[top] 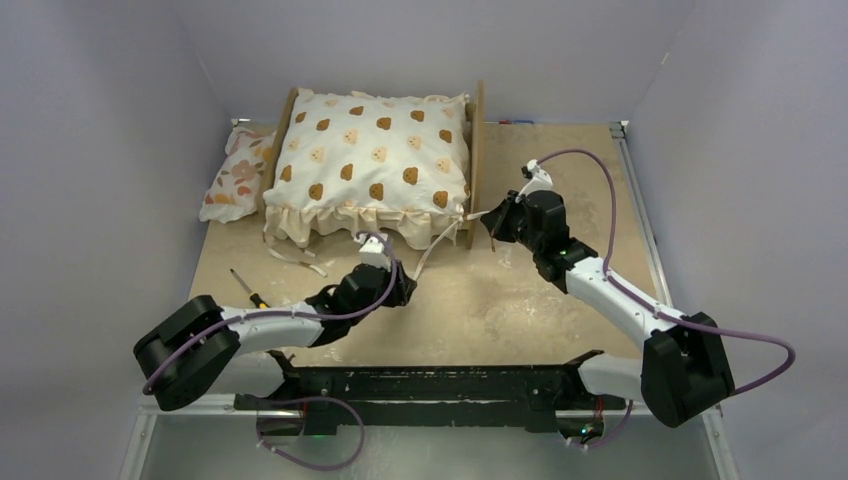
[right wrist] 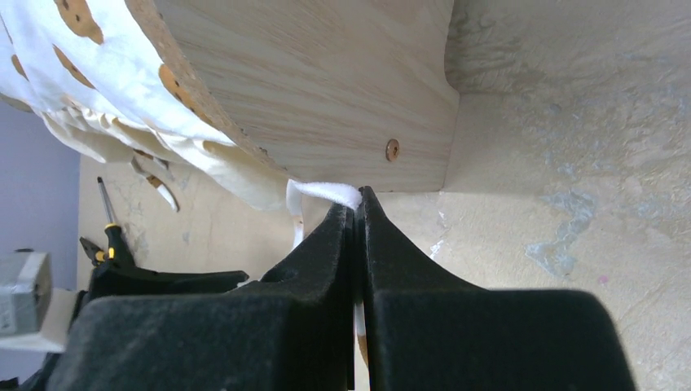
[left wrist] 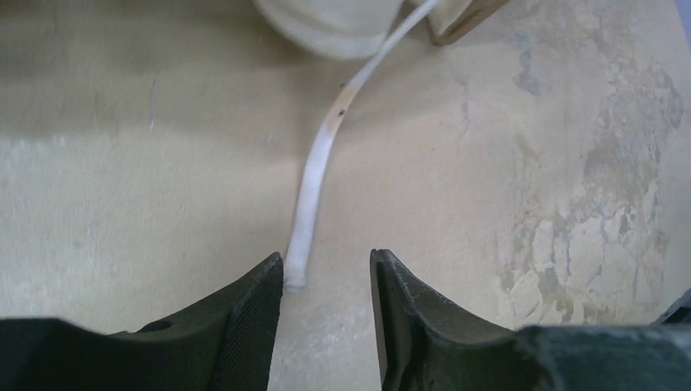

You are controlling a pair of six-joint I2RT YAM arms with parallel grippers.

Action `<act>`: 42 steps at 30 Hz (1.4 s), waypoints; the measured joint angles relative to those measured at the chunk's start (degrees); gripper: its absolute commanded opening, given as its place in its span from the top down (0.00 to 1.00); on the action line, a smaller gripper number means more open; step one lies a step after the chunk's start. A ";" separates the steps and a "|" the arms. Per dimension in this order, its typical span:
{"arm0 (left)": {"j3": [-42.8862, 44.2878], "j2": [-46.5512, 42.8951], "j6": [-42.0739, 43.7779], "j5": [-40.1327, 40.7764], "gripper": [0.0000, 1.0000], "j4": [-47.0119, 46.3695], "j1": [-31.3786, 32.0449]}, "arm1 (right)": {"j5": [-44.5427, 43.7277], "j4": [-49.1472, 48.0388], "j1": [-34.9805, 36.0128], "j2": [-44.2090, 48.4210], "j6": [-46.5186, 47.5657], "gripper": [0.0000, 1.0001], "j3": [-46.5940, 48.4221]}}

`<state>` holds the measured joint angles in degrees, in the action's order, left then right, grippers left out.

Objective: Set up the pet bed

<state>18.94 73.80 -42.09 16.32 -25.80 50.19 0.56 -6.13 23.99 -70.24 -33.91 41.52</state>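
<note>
Your right jaws are pinching the white tie [right wrist: 326,192] at the near right corner of the pet bed [top: 477,150], which sits at the far side of the worktop [top: 520,300] with the bear-print cushion [top: 370,150] on it. Your left jaws stand spread just above the worktop (a loose strap [left wrist: 319,163] ends between them, beside one finger, ungripped).

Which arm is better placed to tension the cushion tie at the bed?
Right, likely: the right gripper is shut on the tie beside the bed. The left gripper is open, a tie end loose between its fingers.
</note>
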 measured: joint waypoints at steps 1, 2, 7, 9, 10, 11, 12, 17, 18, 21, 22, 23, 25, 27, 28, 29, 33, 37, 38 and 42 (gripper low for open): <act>1.05 -0.28 1.68 -0.24 0.55 0.59 0.26 | 0.00 -0.13 0.00 0.00 0.02 1.00 0.00; 2.49 -0.48 4.22 -0.48 0.51 1.36 0.44 | 0.02 -0.42 0.00 0.00 0.09 1.00 0.00; 8.85 0.04 13.79 -2.01 0.49 1.66 0.57 | 0.37 -1.33 0.00 0.00 0.37 1.00 0.00; 11.67 1.33 16.81 -2.36 0.50 1.49 0.59 | 0.48 -1.46 0.00 0.00 0.42 1.00 0.00; 13.53 2.38 18.75 -2.62 0.50 1.18 0.59 | 0.50 -1.53 0.00 0.00 0.46 1.00 0.00; 14.75 3.26 20.02 -2.73 0.51 0.70 0.59 | 0.55 -1.64 0.00 -0.02 0.50 1.00 0.00; 16.28 4.44 21.84 -2.95 0.52 0.02 0.59 | 0.57 -1.75 0.00 -0.09 0.52 1.00 0.00; 22.12 11.15 27.98 -3.52 0.56 -2.19 0.61 | 0.83 -2.14 0.00 -0.42 0.52 1.00 0.00; 23.04 12.61 28.83 -3.50 0.57 -2.54 0.61 | 0.96 -2.14 0.00 -0.42 0.52 1.00 0.00; 25.07 16.35 30.75 -3.50 0.59 -3.34 0.61 | 1.27 -2.27 0.00 -0.42 0.55 1.00 0.00; 25.75 17.57 31.19 -3.50 0.59 -3.48 0.61 | 1.57 -2.32 0.00 -0.42 0.55 1.00 0.00; 26.38 18.75 31.50 -3.52 0.61 -3.58 0.61 | 1.70 -2.38 0.00 -0.42 0.55 1.00 0.00; 27.50 20.76 32.24 -3.52 0.65 -3.74 0.61 | 1.97 -2.49 0.00 -0.42 0.55 1.00 0.00; 28.63 22.60 32.68 -3.50 0.73 -3.76 0.61 | 1.99 -2.51 0.00 -0.42 0.55 1.00 0.00; 29.03 23.23 32.76 -3.52 0.78 -3.78 0.61 | 1.99 -2.49 0.00 -0.42 0.55 1.00 0.00; 29.35 23.89 32.89 -3.50 0.83 -3.82 0.61 | 1.99 -2.51 0.00 -0.42 0.55 1.00 0.00; 29.66 25.73 33.24 -3.48 1.00 -4.68 0.61 | 1.97 -2.49 0.00 -0.42 0.55 1.00 0.00; 29.62 26.84 33.20 -3.48 1.00 -5.05 0.61 | 1.95 -2.49 0.00 -0.42 0.52 1.00 0.00; 29.46 26.95 33.11 -3.48 1.00 -5.42 0.61 | 1.92 -2.51 0.00 -0.42 0.52 1.00 0.00; 27.28 27.04 32.22 -2.99 1.00 -8.20 0.61 | 1.57 -2.49 0.00 -0.44 0.52 1.00 0.04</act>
<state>46.22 100.84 -9.87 13.32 -34.00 50.81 2.13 -8.62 23.99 -70.67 -33.39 41.56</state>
